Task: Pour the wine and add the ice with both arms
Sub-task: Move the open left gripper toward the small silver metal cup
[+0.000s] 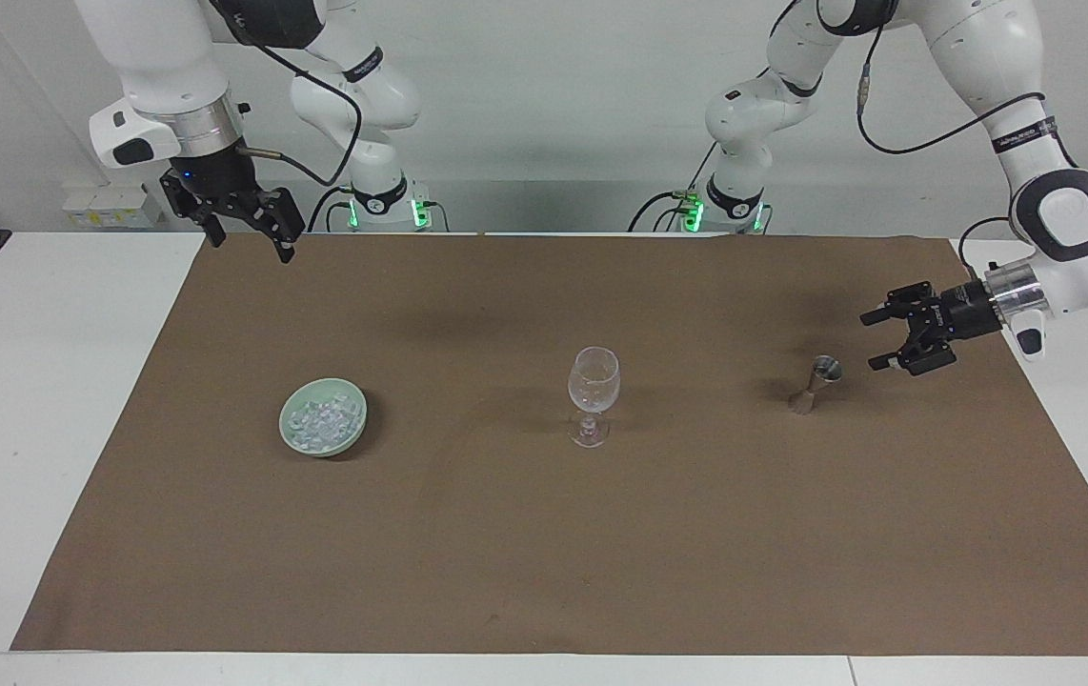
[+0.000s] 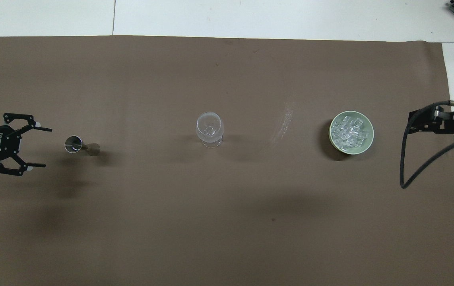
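Overhead view first, and it's all spread out on top of a big brown mat (image 2: 227,222). Biggest movers are the arms: the left arm (image 1: 1058,205) reaches low over the mat at its own end, while the right arm (image 1: 168,86) hangs high over the mat's edge at its end, waiting.

Down the line now: the green bowl (image 1: 323,417) sits toward the right arm's end with the ice (image 1: 321,419) heaped inside. The wine glass (image 1: 594,395) stands upright mid-mat, and the little metal jigger (image 1: 816,383) stands toward the left arm's end, well apart from the glass.

Trouble spots? That jigger is narrow-waisted and tall for its footing. I'd say one finger arriving first nudges it over and spills whatever is in it; whether it holds any wine I can't tell. The glass looks top-heavy on its stem, so a careless swing over it could topple it. And those ice chunks are small and loose, likely to scatter if the bowl tips too fast.

Grippers: the left gripper (image 1: 877,339) is spread wide, lying sideways just beside the jigger, touching nothing, holding nothing. The right gripper (image 1: 249,238) is also spread apart and empty, well clear of the bowl.
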Available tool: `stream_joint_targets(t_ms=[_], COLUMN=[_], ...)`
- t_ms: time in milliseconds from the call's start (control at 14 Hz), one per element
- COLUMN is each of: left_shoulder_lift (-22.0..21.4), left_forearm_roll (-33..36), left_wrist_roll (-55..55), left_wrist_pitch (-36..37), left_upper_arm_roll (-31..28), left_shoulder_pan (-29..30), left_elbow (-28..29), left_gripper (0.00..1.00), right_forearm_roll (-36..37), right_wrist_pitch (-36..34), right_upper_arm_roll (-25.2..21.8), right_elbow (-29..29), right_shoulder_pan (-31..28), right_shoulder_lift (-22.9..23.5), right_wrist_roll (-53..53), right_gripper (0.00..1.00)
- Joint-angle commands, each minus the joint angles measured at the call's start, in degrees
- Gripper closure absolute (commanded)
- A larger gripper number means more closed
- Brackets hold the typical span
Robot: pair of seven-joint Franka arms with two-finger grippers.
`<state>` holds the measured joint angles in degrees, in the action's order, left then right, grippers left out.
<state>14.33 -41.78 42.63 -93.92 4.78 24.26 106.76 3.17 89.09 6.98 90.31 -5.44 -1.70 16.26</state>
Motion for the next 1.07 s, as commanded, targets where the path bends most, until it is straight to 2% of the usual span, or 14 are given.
stream_joint_targets(t_ms=[0, 215, 501, 644, 787, 1002], left_shoulder_lift=[2.35, 6.32, 7.55, 7.64, 7.73, 7.82], left_forearm_roll=[-3.99, -7.07, -10.06, -11.81, -14.89, -15.52], left_wrist_roll=[0.70, 0.79, 5.79, 7.55, 7.56, 7.47], left_wrist_pitch=[-1.96, -3.98, -7.15, -9.42, -9.87, -9.79], left_upper_arm_roll=[0.58, 0.58, 0.58, 0.58, 0.58, 0.66], left_shoulder_pan=[1.31, 2.20, 1.41, 1.41, 1.58, 1.14], left_elbow=[1.52, 1.51, 2.04, 4.14, 6.78, 6.79], left_gripper=[0.00, 0.00, 0.00, 0.00, 0.00, 0.00], right_forearm_roll=[-0.88, -0.88, -0.80, -0.88, -0.80, -0.88], right_wrist_pitch=[0.47, 0.47, 0.47, 0.47, 0.47, 0.47], right_upper_arm_roll=[0.40, 0.40, 0.40, 0.40, 0.40, 0.40], right_elbow=[0.65, 0.65, 0.65, 0.65, 0.65, 0.65], right_shoulder_pan=[-0.97, -0.97, -0.88, -0.97, -0.97, -0.97], right_shoulder_lift=[-0.67, -0.67, -0.67, -0.67, -0.67, -0.67], right_wrist_roll=[-1.58, -1.58, -1.67, -1.67, -1.58, -1.58], right_gripper=[0.00, 0.00, 0.00, 0.00, 0.00, 0.00])
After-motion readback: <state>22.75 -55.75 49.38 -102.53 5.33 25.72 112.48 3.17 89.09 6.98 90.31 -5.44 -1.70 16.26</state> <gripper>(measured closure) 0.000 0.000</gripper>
